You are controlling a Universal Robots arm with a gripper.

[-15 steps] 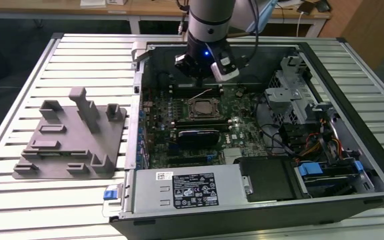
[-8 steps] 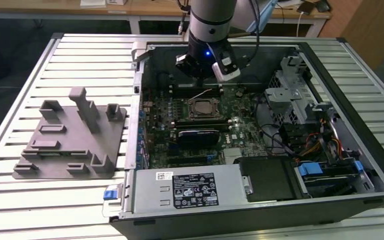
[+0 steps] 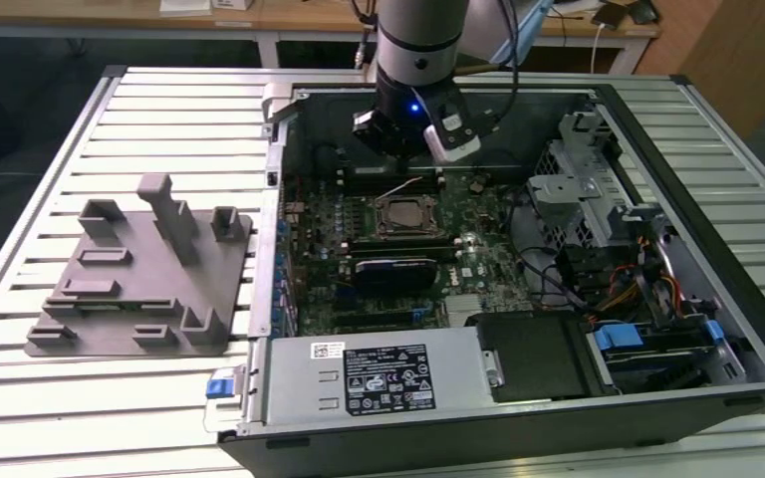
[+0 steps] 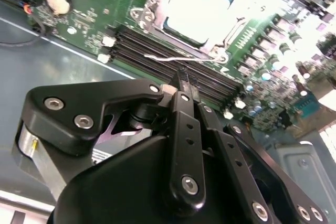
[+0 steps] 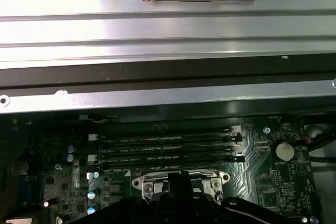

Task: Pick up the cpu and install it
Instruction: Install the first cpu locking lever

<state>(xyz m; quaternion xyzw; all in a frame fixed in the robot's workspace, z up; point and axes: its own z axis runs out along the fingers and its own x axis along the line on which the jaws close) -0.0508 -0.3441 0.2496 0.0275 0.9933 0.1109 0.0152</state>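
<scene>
The arm hangs over the far part of an open computer case [image 3: 516,299] lying on its side on a slatted metal bench [image 3: 170,110]; the jaws [image 3: 425,171] are drawn together with nothing between them, their black links [image 4: 184,129] folded close in the second wrist view; they sit above the green motherboard [image 3: 396,259], just beyond the socket; the cpu [image 3: 402,214] lies flat in that socket [image 4: 197,6], its silver top showing bright in the second wrist view [image 4: 199,3], apart from the jaws; rows of dark memory slots [image 5: 168,148] run alongside the socket, and a round coin battery [image 5: 285,151] sits on the board nearby; in the exterior view a black block [image 3: 396,271] lies on the board nearer than the socket, a labelled power supply [image 3: 376,378] fills the near edge of the case, and bundled cables [image 3: 622,289] crowd the exterior view's right; a grey plastic tray with upright posts [image 3: 143,284] rests on the bench to the exterior view's left of the case, well apart from the arm
</scene>
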